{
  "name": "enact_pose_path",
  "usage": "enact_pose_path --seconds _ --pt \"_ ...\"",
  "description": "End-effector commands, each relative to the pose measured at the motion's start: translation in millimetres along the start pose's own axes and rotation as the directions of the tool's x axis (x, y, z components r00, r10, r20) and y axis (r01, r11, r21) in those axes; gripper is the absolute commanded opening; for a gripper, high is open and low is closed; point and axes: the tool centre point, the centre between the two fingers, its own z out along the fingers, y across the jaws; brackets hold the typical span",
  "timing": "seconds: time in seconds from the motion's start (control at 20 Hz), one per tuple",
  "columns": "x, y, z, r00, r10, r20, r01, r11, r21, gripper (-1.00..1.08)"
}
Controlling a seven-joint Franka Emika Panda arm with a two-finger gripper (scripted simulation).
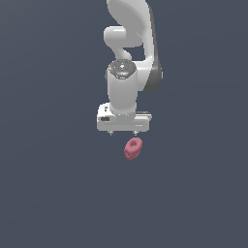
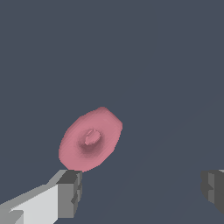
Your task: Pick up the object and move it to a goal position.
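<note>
A flat, uniform dark slate-blue surface (image 1: 48,193) fills the background in both views, without edges, seams or markings to be made out.

The white, glossy robot arm (image 1: 130,48) is seen coming down from the top of the exterior view, ending in a white block-shaped gripper (image 1: 123,132) whose two short fingertips point downward. In the wrist view the jaws are spread wide: one grey-padded finger (image 2: 70,192) is seen at one side of the picture and the other finger (image 2: 213,189) at the opposite edge, with a broad gap of bare surface between them. Nothing is held between the jaws. In the wrist view the tip of the first finger lies just beside the rim of the object; whether it touches cannot be told.

The small, matte pinkish-red, lumpy ring-like blob (image 1: 132,148) is seen in the exterior view just below the gripper, slightly toward the exterior view's right of its middle. It is much smaller than the gripper. In the wrist view the same object (image 2: 90,140) is shown as a rounded, slightly faceted oval with a shaded hollow in its middle and a small paler bump inside that hollow. It is not centred between the fingers but lies off toward the first finger, outside the gap.
</note>
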Motion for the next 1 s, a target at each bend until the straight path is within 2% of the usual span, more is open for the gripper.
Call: enact_pose_path --seconds 0.0,0.45,0.95 --pt "0.0 0.0 0.0 1.0 0.0 0.0 0.0 1.0 0.0 1.0" --pt "8.9 14.7 -7.4 0.999 -0.034 -0.024 0.033 0.999 -0.03 1.0" --pt "9.0 11.1 -4.7 1.0 0.006 -0.023 -0.007 1.0 -0.026 1.0"
